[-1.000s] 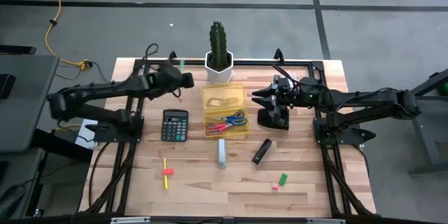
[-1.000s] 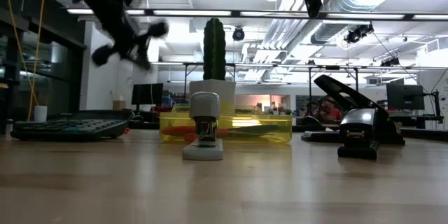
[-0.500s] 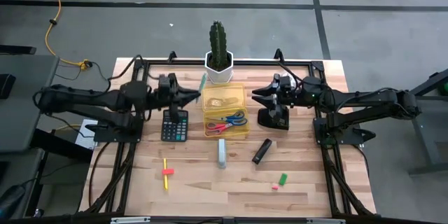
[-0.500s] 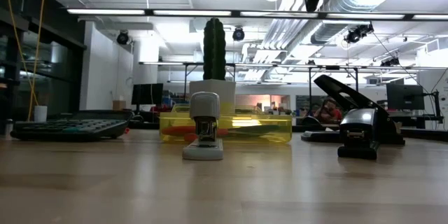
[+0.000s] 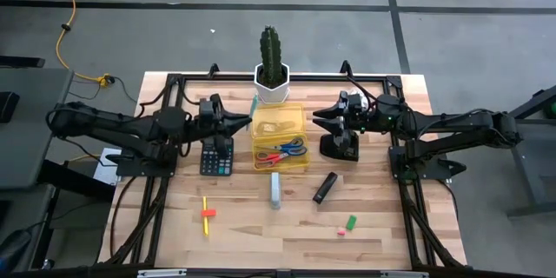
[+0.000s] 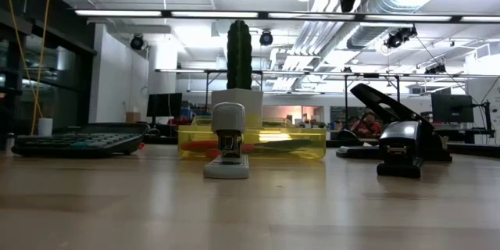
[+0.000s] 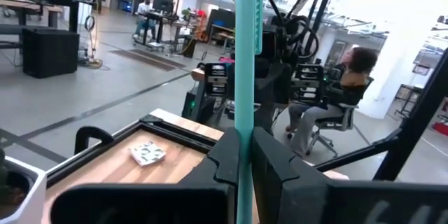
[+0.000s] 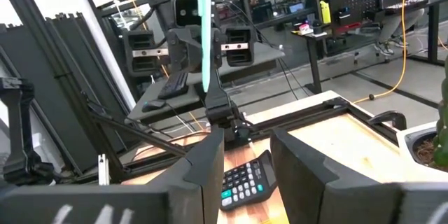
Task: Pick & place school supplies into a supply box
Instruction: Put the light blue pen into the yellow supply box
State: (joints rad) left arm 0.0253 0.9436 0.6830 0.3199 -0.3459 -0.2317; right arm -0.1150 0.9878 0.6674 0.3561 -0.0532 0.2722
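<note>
My left gripper (image 5: 241,122) is shut on a teal pen (image 5: 253,104), up in the air just left of the yellow supply box (image 5: 280,115). The pen also shows in the right wrist view (image 8: 204,21). The box lies flat on the table and holds red-handled and blue-handled scissors (image 5: 283,151) and a small white piece (image 5: 276,125). My right gripper (image 5: 320,120) is open and empty, in the air to the right of the box. A yellow pencil (image 5: 207,215), a green eraser (image 5: 351,221) and a pink eraser (image 5: 340,232) lie on the near part of the table. My left gripper pinches the teal pen's shaft (image 7: 245,122) between its two fingers. The fingers come level from the table's left and lie across the pen. The pen stands nearly upright, most of it rising above the fingers (image 7: 227,155), clear of the table and the box.
A black calculator (image 5: 216,155) lies under my left arm. A cactus in a white pot (image 5: 271,87) stands behind the box. A black hole punch (image 5: 339,146), a white stapler (image 5: 275,189) and a black stapler (image 5: 325,187) lie right of and in front of the box.
My left gripper has swung from the far left of the table toward the near edge and the right, up to the left side of the supply box, carrying the teal pen, which now stands nearly upright.
</note>
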